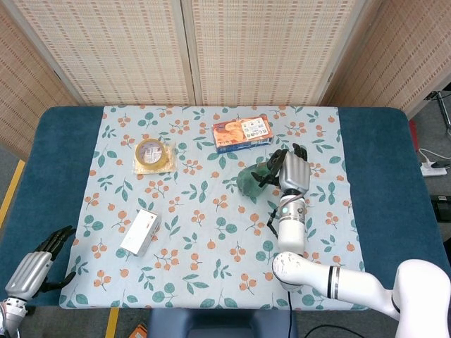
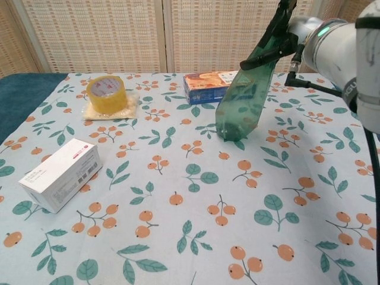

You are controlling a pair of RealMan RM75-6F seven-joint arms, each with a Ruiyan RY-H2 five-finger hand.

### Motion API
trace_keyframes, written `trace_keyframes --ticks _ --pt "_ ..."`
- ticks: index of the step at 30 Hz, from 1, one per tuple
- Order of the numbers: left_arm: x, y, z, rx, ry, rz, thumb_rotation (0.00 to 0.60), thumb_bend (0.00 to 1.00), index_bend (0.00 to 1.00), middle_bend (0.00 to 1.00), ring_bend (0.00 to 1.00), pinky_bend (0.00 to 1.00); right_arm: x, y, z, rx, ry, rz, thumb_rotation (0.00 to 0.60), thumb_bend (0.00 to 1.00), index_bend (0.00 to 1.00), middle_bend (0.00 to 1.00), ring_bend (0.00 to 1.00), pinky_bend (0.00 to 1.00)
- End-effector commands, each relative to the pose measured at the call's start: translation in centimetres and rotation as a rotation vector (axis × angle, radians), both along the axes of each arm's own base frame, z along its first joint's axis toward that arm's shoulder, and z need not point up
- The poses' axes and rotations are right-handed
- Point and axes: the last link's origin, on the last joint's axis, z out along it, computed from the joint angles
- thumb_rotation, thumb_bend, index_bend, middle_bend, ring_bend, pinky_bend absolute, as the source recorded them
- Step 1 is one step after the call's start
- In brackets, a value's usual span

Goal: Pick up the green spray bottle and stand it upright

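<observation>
The green spray bottle (image 2: 243,98) (image 1: 250,178) leans at a slant over the cloth right of centre, its base low and to the left, its top up to the right. My right hand (image 1: 292,170) (image 2: 278,32) grips the bottle's upper part, dark fingers wrapped around it. In the chest view the bottle's base hovers at or just above the cloth. My left hand (image 1: 35,267) hangs off the table's near left corner with fingers apart, holding nothing.
An orange snack box (image 1: 242,134) (image 2: 209,86) lies just behind the bottle. A roll of yellow tape (image 1: 153,154) (image 2: 107,94) sits at the back left. A white carton (image 1: 140,232) (image 2: 59,173) lies at the front left of the floral tablecloth (image 1: 211,232).
</observation>
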Motion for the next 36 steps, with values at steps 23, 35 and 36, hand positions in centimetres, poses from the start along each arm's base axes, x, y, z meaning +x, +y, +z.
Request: trace_keyframes --ticks 23,35,36 --pt "-0.07 0.05 -0.06 -0.010 -0.024 0.024 0.600 0.26 0.00 0.00 0.00 0.17 0.00 -0.59 0.06 0.018 -0.014 0.029 0.600 0.00 0.48 0.34 0.04 0.00" --pt "-0.11 0.06 -0.04 -0.011 -0.028 0.030 0.600 0.26 0.00 0.00 0.00 0.17 -0.12 -0.41 0.05 0.045 -0.013 0.045 0.600 0.00 0.17 0.25 0.00 0.00" --pt "-0.11 0.06 -0.04 -0.010 -0.029 0.030 0.600 0.26 0.00 0.00 0.00 0.17 -0.14 -0.41 0.03 0.047 -0.011 0.045 0.600 0.00 0.15 0.24 0.00 0.00"
